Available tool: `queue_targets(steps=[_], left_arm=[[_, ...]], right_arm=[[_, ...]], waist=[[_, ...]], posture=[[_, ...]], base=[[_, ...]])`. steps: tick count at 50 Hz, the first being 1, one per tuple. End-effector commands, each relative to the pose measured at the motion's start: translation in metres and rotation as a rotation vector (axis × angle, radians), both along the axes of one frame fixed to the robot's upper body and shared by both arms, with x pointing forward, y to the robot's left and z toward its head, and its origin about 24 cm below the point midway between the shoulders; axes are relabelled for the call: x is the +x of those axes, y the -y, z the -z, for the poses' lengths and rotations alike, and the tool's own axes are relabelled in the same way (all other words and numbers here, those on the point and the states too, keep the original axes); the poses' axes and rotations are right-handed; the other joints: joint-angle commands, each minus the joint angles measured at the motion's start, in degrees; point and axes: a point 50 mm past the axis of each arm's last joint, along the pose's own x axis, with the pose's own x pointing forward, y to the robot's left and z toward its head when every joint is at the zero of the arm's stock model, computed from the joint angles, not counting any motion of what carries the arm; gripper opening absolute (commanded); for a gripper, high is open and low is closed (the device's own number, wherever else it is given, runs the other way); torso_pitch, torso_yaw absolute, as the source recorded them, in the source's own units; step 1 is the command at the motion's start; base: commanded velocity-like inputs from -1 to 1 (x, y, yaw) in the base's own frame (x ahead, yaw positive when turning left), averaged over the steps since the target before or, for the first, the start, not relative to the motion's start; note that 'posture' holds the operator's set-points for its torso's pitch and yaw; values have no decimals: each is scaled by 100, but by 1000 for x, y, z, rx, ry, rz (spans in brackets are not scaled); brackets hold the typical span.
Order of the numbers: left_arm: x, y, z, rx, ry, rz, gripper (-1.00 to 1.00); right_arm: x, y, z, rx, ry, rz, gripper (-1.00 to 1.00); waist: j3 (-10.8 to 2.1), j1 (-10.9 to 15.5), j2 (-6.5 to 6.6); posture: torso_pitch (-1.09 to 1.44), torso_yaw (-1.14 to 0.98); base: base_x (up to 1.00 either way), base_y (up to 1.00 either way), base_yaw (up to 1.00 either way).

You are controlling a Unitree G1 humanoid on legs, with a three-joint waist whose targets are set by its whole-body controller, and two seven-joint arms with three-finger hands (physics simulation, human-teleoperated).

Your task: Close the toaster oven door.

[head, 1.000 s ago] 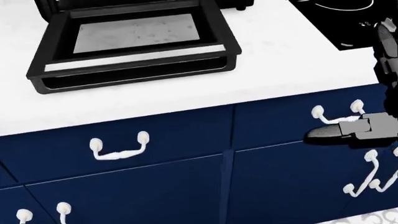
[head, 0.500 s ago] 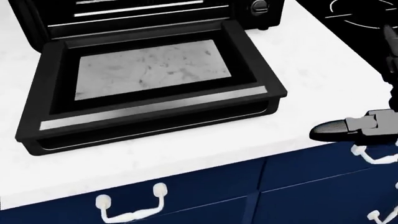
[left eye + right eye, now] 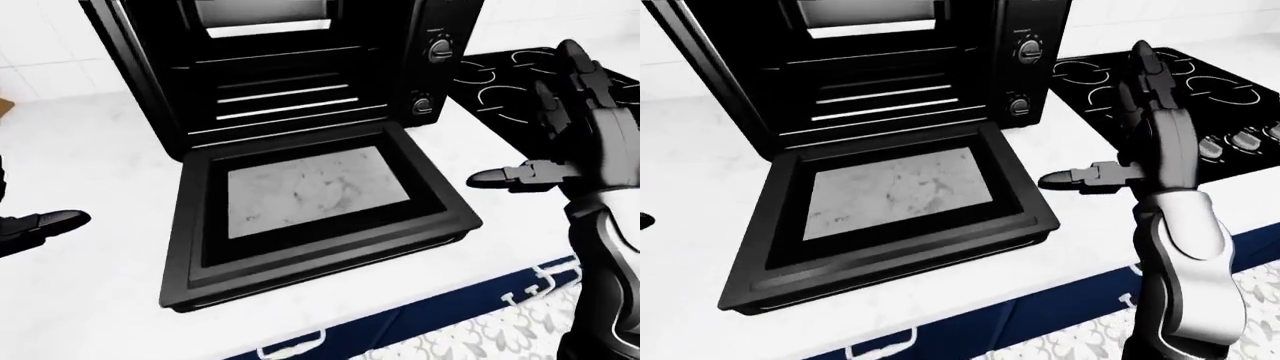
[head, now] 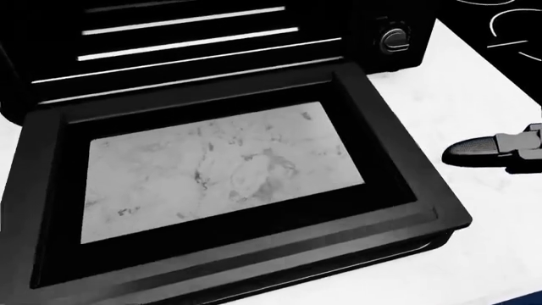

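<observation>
A toaster oven (image 3: 290,67) is seen on a white countertop (image 3: 90,300) with its door (image 3: 310,210) dropped fully open and lying flat, glass pane upward, the free edge nearest the bottom of the left-eye view. The right hand (image 3: 1140,127) is held just to the right of the door, clear of it, fingers (image 3: 1145,71) spread and raised, thumb pointed toward the door's right edge; nothing is held. Of the left hand (image 3: 35,227) only a dark fingertip is shown at the left edge of the left-eye view, well apart from the door, so whether it is spread or closed cannot be told.

The door is judged not yet touched. To do the step well, the right hand would best be lowered and brought in under the door's free edge, below and to the left of where the hand now hangs, so that the fingers are slipped beneath the lip, not pressed on the glass. The lift is then best carried up and away along the hinge's arc, contact being kept near the middle of the edge so the door is not twisted. The knobs (image 3: 1028,50), above and left of the hand, and the stove (image 3: 1200,82) behind it should be kept clear. A final firm push may be needed for the door to be seated against the frame.
</observation>
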Motion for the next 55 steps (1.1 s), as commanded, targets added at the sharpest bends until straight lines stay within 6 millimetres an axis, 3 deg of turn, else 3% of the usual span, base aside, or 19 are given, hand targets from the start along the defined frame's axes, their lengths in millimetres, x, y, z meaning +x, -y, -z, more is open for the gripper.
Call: queue_targets(steps=[1, 9, 34, 46, 55], left_arm=[[-3, 0, -16, 44, 51, -6, 100], [-8, -3, -23, 40, 85, -4, 100], [-7, -30, -15, 15, 58, -91, 100], [-7, -41, -13, 14, 52, -122, 100], [-8, -41, -15, 20, 55, -127, 100]], right_arm=[[-3, 2, -13, -12, 61, 14, 100], [-2, 9, -18, -10, 83, 25, 100], [22, 37, -37, -102, 78, 97, 100], [37, 57, -29, -182, 39, 173, 100], [48, 59, -30, -230, 33, 177, 100]], waist=[[-150, 16, 50], [-132, -28, 93], [-24, -100, 196], [-58, -70, 154], [-110, -87, 194]], posture=[[0, 0], [0, 0], [0, 0], [0, 0], [0, 0]], base=[[0, 0, 0], [0, 0, 0], [0, 0, 0], [0, 0, 0], [0, 0, 0]])
